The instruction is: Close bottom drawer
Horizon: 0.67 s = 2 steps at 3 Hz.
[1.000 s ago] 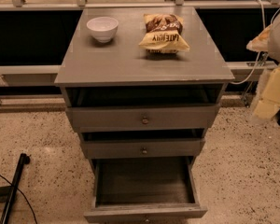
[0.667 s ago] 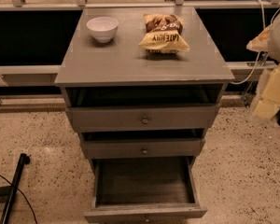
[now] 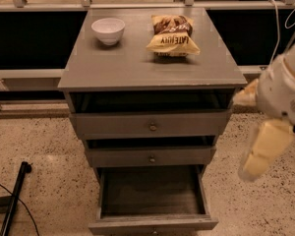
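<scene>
Grey-painted wood is what I have to push. The bottom drawer (image 3: 152,195) of the desk (image 3: 132,63) stands pulled far out towards the camera, with its bare plank floor open to view. Its front rail sits at the very lower edge of the view, where its knob just shows. The middle drawer (image 3: 151,156) and the top drawer (image 3: 150,124) are each out only a little, and their brass knobs show.

My pincer (image 3: 255,163) hangs off to the right of the desk, about level with the middle drawer and well apart from every front. It is spread wide open.

I judge that I am on the approach, with no contact made yet. To do this well I would swing wide around the desk's right corner and the drawer's side wall, which I could catch by cutting straight in. Then I would come down in front of the lowest front, near its centre. A flat push there should run true along the rails, while a push near one end could skew the drawer and jam it. I must keep below the middle drawer's front so I do not shut the wrong one. The push should be slow and even, because a jolt could shift the white bowl (image 3: 108,30) and the chip bag (image 3: 173,35) on top.
</scene>
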Each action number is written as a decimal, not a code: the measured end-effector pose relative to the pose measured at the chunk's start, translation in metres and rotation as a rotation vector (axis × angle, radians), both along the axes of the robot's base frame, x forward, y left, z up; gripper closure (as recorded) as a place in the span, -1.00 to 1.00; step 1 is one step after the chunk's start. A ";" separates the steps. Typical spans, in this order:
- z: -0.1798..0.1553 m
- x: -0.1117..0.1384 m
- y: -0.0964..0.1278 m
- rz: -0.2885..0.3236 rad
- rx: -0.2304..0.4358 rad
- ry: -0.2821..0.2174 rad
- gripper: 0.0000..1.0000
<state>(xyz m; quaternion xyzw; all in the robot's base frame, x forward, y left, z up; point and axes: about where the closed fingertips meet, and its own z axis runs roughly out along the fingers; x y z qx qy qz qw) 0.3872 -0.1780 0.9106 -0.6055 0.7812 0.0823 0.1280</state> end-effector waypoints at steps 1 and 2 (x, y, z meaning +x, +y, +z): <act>-0.041 -0.048 0.011 -0.052 0.185 -0.058 -1.00; -0.050 -0.055 0.006 -0.075 0.214 -0.072 -1.00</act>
